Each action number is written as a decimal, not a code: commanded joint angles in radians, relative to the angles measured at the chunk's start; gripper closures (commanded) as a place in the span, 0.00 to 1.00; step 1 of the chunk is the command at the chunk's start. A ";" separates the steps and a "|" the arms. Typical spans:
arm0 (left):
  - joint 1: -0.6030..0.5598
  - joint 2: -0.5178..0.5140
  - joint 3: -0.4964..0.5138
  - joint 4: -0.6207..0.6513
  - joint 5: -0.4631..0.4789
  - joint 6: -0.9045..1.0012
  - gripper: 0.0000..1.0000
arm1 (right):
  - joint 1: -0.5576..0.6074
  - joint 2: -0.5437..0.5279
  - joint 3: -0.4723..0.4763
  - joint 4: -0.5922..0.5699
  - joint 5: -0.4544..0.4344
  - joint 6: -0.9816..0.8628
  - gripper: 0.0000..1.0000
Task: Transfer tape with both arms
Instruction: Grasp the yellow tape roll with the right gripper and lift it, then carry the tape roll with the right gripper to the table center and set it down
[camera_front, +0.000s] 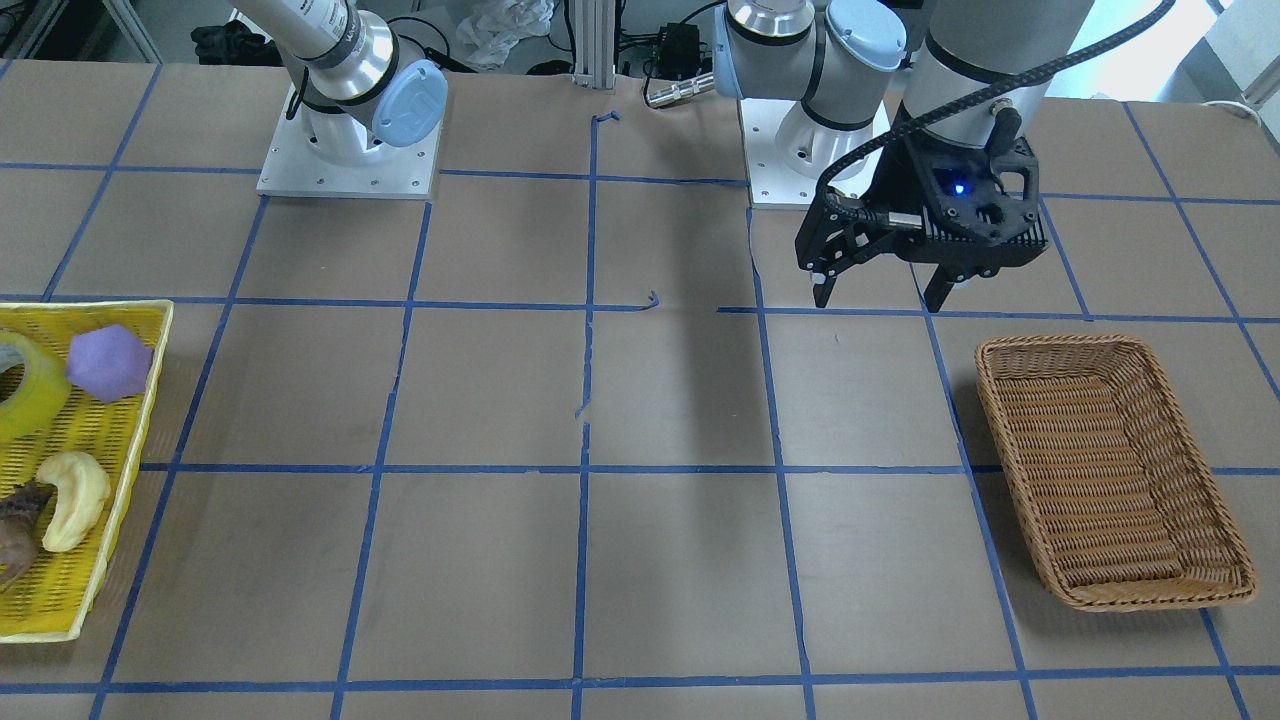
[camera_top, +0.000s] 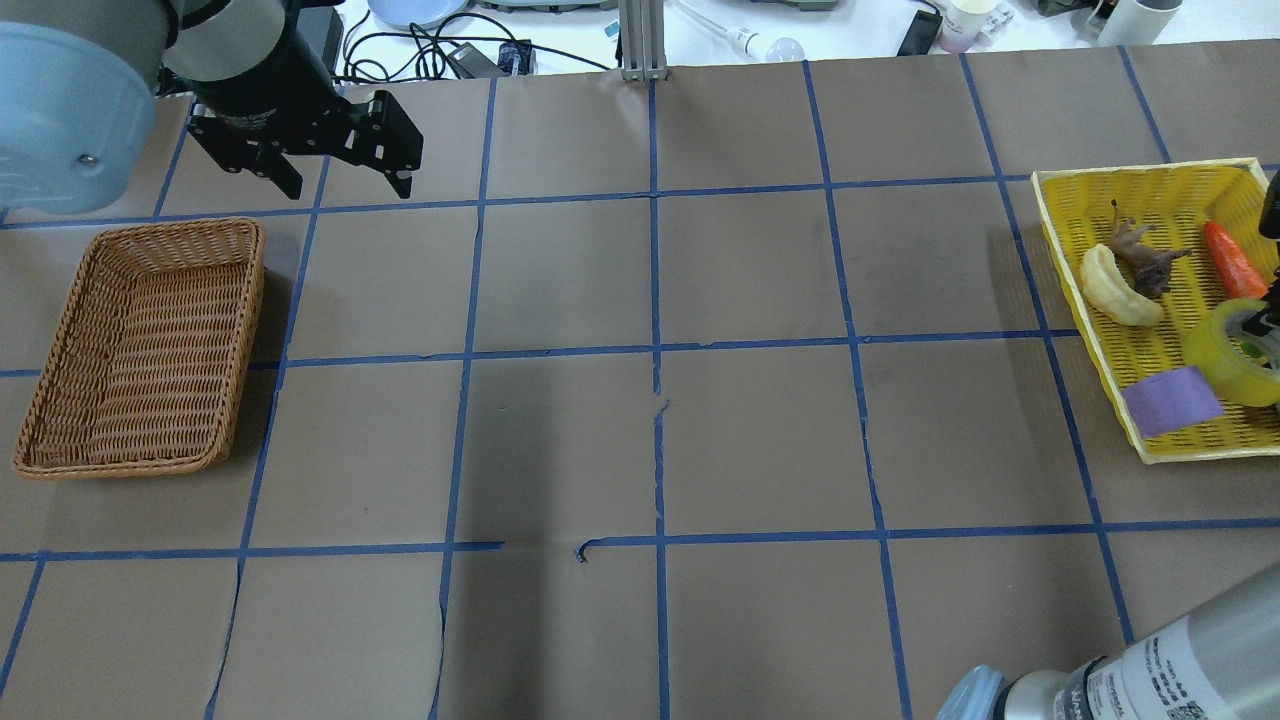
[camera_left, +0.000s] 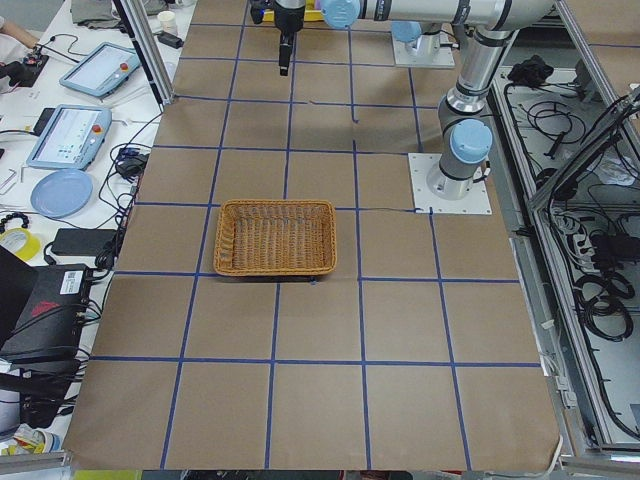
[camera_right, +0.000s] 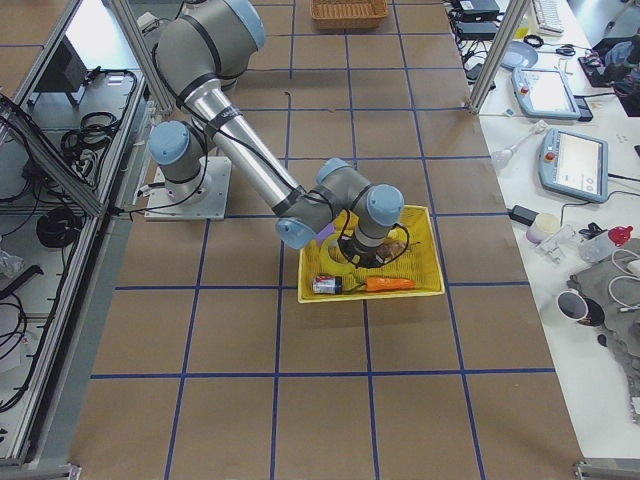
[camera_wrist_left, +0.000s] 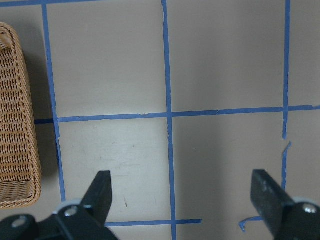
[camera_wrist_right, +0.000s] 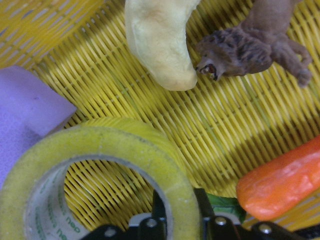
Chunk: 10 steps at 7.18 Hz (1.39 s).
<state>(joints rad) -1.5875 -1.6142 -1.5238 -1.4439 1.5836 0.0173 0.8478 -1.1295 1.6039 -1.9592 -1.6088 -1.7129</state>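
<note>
Tape (camera_wrist_right: 100, 142) sits in the yellow basket (camera_wrist_right: 240, 115), right gripper (camera_wrist_right: 179, 197) clamped across its wall, one finger inside the core, likely for lifting; left gripper (camera_wrist_left: 182, 180) hangs open near the wicker basket (camera_wrist_left: 17, 125), presumably awaiting handover.

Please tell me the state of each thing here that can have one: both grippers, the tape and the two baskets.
left gripper: open, empty, above the table
right gripper: appears shut on the tape's wall, one finger inside the ring
tape: in the yellow basket, gripped
wicker basket: empty
yellow basket: holds the tape and several toys
</note>
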 joint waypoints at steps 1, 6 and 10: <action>0.001 0.002 -0.001 0.000 -0.001 0.000 0.00 | 0.083 -0.048 -0.117 0.150 0.001 0.091 1.00; 0.004 0.004 -0.001 0.000 -0.001 0.001 0.00 | 0.567 -0.084 -0.131 0.206 0.010 0.825 1.00; 0.004 0.000 0.001 0.000 -0.001 0.001 0.00 | 0.876 0.039 -0.128 0.008 0.164 1.379 1.00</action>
<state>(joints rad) -1.5830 -1.6125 -1.5245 -1.4435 1.5827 0.0184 1.6166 -1.1273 1.4733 -1.9024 -1.4544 -0.5007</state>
